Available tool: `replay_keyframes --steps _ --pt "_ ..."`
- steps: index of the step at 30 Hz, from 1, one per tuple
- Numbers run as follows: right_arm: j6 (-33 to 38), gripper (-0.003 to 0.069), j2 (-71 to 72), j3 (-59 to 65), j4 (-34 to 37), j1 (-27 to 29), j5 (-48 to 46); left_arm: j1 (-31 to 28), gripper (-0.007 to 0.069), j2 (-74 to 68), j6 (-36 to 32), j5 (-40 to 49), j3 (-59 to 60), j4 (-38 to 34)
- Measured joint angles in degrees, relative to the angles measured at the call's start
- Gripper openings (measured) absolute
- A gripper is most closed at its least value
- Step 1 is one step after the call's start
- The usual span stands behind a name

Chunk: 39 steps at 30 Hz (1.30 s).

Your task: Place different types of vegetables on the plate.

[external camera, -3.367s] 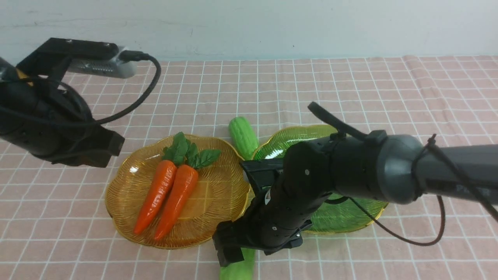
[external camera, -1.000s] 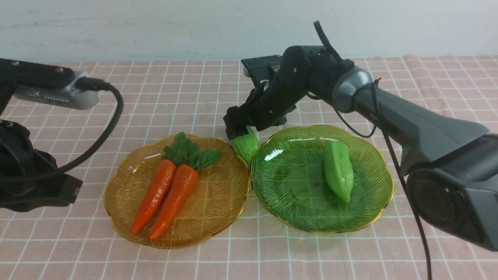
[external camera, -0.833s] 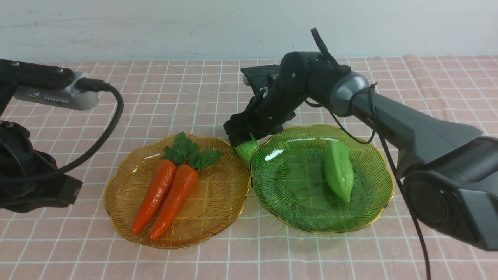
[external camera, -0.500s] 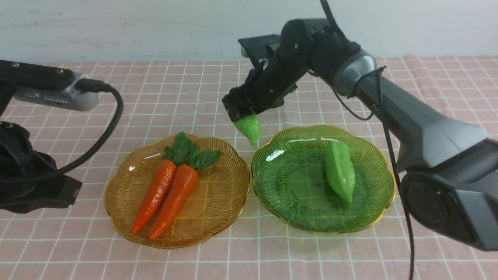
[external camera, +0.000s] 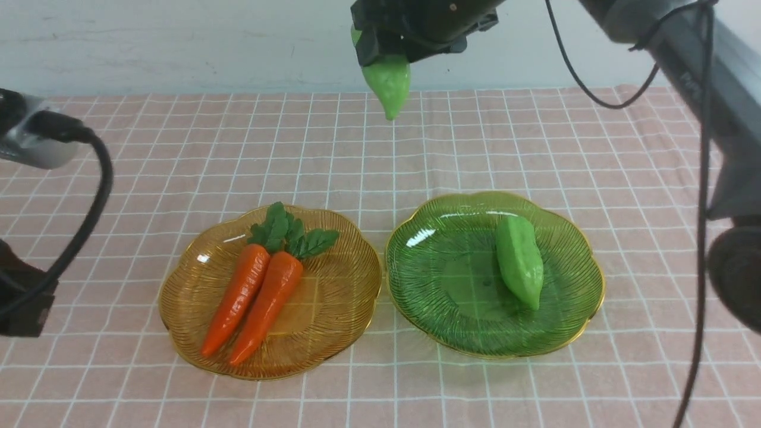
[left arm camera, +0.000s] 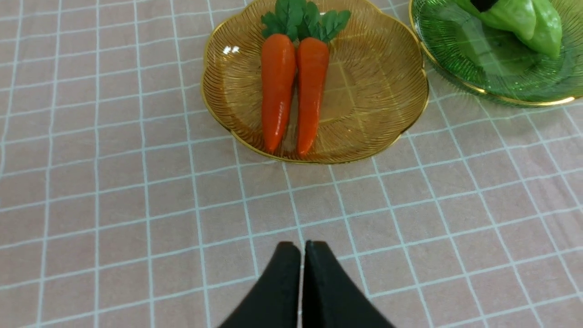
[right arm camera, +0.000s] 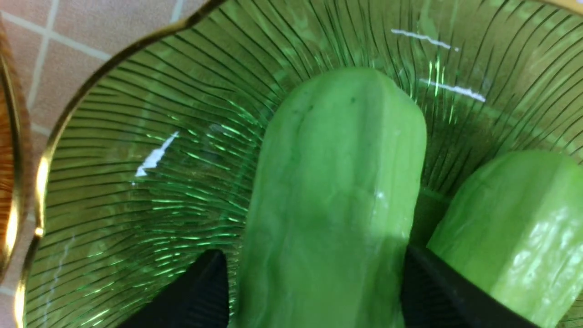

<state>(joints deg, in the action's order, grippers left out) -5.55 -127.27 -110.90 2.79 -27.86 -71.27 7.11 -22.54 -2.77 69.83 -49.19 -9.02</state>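
My right gripper hangs high above the cloth, behind the two plates, shut on a light green bumpy gourd whose tip points down. In the right wrist view this gourd sits between the two black fingers, above the green plate. A second gourd lies on the green plate. Two orange carrots with leafy tops lie side by side on the amber plate. My left gripper is shut and empty, over bare cloth in front of the amber plate.
A pink checked cloth covers the table up to a pale wall behind. The left arm's body and cable fill the left edge of the front view. The right arm runs down the right side.
My right gripper has lifted the gourd from the gap between the two plates to high above the table. The left arm has drawn further off to the left.
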Motion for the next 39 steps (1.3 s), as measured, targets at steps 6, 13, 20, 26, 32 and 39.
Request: replay_keyframes --steps 6,13,20,26,32,39 --pt "-0.08 0.0517 2.06 -0.17 0.21 0.0 0.08 0.0 -0.0004 0.0 0.27 0.11 0.11 -2.0" --pt "1.01 0.0502 13.47 0.18 0.98 0.0 0.02 0.0 -0.0004 0.0 0.27 0.17 0.11 -2.92" --pt "1.66 0.0139 46.38 15.57 -0.64 0.0 -0.43 0.0 -0.0004 0.0 0.27 0.11 0.11 -3.16" --pt "-2.23 -0.0008 76.54 40.43 -7.93 0.0 14.18 0.0 -0.0004 0.0 0.27 -4.65 0.11 -3.33" --pt "-7.37 -0.0014 113.94 78.98 -10.9 0.0 51.15 0.0 -0.0004 0.0 0.27 -8.94 0.11 -3.36" --pt "-10.15 -0.0014 127.92 90.29 -16.65 0.0 61.18 0.0 -0.0004 0.07 -1.39 -11.18 0.24 -3.42"
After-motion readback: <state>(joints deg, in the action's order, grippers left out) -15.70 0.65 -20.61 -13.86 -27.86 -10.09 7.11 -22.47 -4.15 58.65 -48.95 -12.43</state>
